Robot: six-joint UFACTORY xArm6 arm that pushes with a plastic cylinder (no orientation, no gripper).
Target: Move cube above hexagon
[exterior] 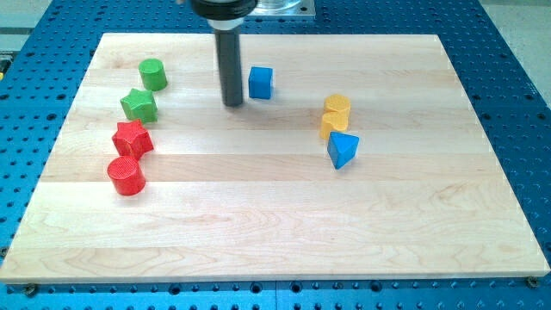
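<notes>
A blue cube sits near the view's top centre of the wooden board. My tip is just to the cube's left, close beside it; I cannot tell if they touch. A yellow block stands right of the cube, with a second yellow block touching it just below; which of them is the hexagon is hard to make out. A blue triangular block lies right under the yellow pair.
At the view's left are a green cylinder, a green star, a red star and a red cylinder. The wooden board lies on a blue perforated table.
</notes>
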